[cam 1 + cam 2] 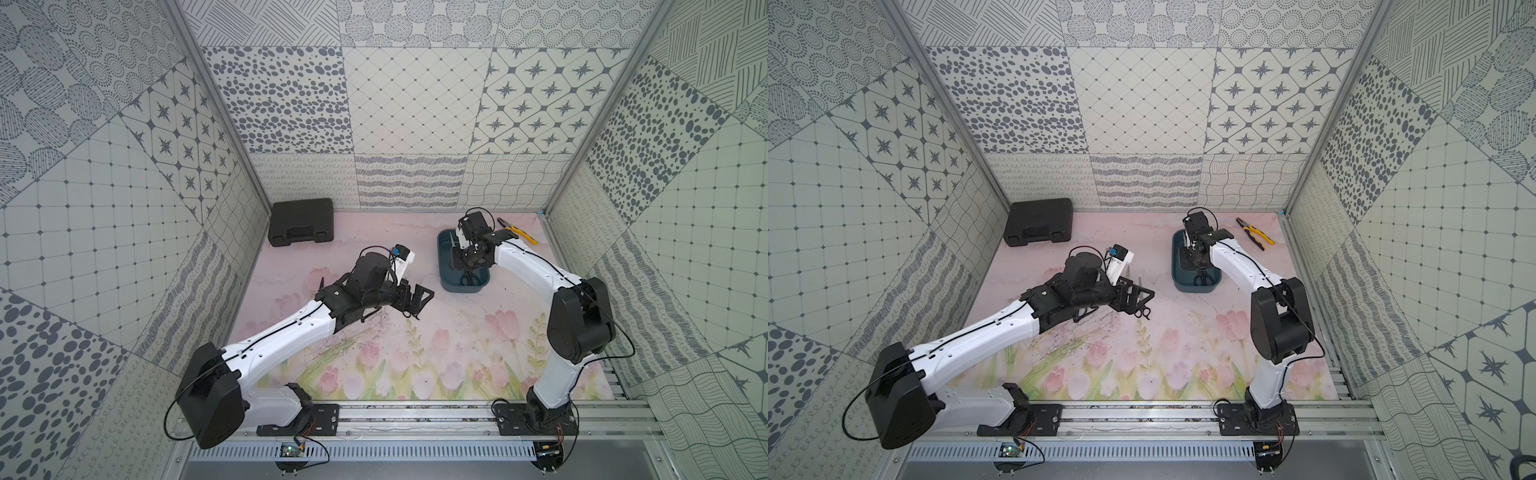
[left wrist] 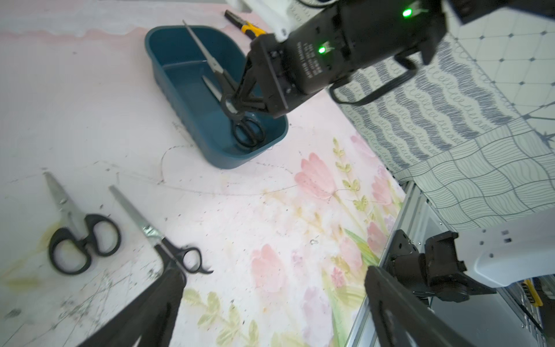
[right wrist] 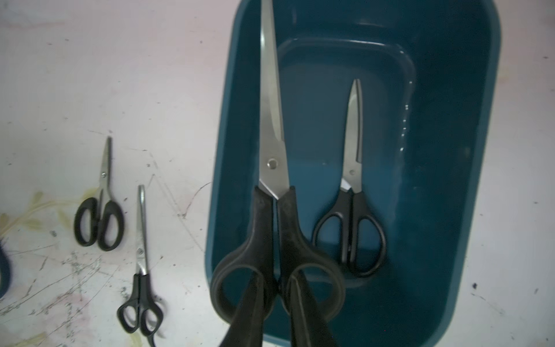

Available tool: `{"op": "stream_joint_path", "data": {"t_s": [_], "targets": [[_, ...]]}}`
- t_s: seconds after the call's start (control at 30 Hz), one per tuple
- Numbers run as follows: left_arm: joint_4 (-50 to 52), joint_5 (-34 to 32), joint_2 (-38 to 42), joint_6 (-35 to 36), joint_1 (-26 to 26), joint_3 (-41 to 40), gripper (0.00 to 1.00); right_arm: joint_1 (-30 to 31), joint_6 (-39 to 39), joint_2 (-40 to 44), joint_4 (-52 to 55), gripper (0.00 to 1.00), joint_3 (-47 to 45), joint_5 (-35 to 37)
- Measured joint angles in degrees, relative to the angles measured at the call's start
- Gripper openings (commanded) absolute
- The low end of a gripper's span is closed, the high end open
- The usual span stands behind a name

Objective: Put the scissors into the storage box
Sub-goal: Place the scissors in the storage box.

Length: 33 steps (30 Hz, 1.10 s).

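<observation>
Hovering over the teal storage box (image 3: pixel 468 150) at one o'clock on the surface (image 1: pixel 415 345), the right end effector (image 3: pixel 275 288) pinches large black-handled scissors (image 3: pixel 271 135), blades aligned lengthwise to fit. Left end effector (image 2: pixel 270 273), wide open and empty, moves above two loose pairs (image 2: pixel 81 237).

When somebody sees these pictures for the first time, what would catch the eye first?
The right gripper holds the large scissors by their black handles over the teal storage box, where a smaller pair lies on the floor. Outside the box, a stubby pair and a slim pair lie on the flowered mat, near the open left gripper.
</observation>
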State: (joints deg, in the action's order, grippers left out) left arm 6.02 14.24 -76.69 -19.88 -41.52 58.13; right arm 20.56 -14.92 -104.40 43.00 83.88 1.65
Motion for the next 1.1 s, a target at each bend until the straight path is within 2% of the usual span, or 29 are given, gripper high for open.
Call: {"op": "stream_joint_path", "data": {"t_s": [0.27, 0.47, 0.63, 0.67, 0.93, 1.1], "targets": [[-6.03, 2.49, -8.00, -0.72, -4.24, 2.99, 0.99, -1.79, 1.73, -7.72, -1.18, 0.00, 1.75, -0.55], [-8.44, 2.67, -8.83, -1.46, -5.11, 2.23, 0.99, -1.51, 1.86, -11.04, -2.03, 0.00, 1.92, -0.70], [-9.20, 1.84, -8.70, -1.46, -5.18, 1.55, 0.99, -1.51, 1.95, -11.37, -2.56, 0.39, 2.25, -0.76], [-9.60, 1.42, -8.57, -1.51, -5.18, 1.25, 0.99, -1.51, 1.97, -11.37, -2.62, 0.42, 2.49, -0.74], [-11.15, -2.80, -5.35, -2.01, -4.39, -2.16, 0.99, -0.92, 1.62, -8.11, -2.86, 0.49, 2.64, 0.44], [-11.65, -4.68, -1.90, -2.84, 0.28, -4.98, 0.99, 1.27, 1.64, 0.22, -3.06, 0.51, 0.59, 1.18]]}}
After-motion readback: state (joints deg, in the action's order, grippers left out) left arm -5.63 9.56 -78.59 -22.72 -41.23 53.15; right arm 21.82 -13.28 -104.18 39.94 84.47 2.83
